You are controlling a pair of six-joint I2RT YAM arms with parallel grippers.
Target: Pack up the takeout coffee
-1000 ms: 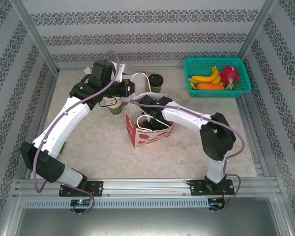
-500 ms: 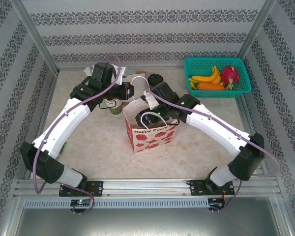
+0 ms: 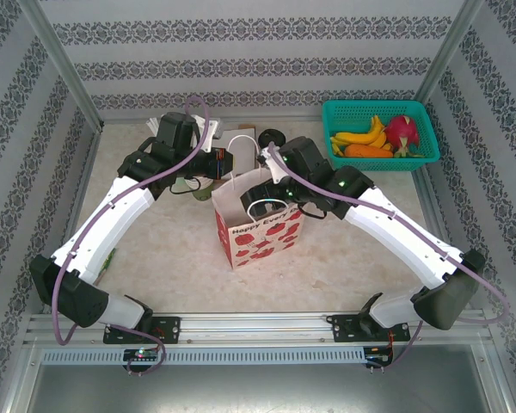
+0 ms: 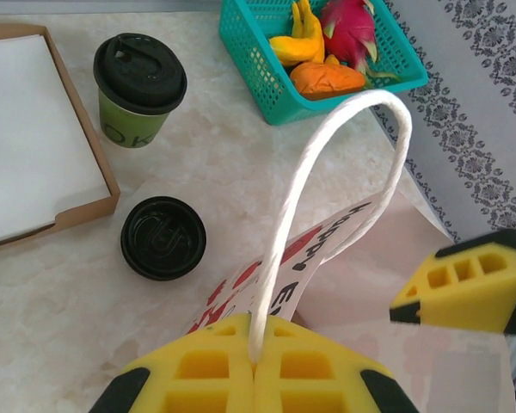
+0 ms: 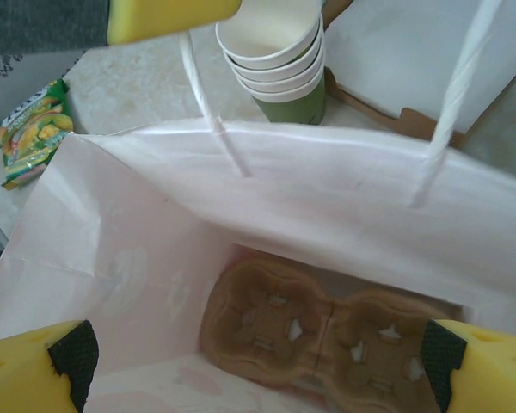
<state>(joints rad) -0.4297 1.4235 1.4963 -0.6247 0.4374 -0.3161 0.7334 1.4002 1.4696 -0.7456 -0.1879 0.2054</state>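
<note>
Takeout coffee (image 4: pixel 140 86) stands upright behind the paper bag (image 3: pixel 258 237), long axis vertical, black lid up. Left gripper (image 4: pixel 256 361) clenched on bag handle (image 4: pixel 327 198); right gripper (image 5: pixel 256 357) spread wide over bag mouth.

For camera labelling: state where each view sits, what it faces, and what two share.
Top external: above and behind both arms, looking down on them and the paper bag.
Left wrist: on the left gripper, shut on the bag handle, facing the takeout coffee.
Right wrist: on the open right gripper, looking into the bag at a cup carrier.
Shared: the bag.
</note>
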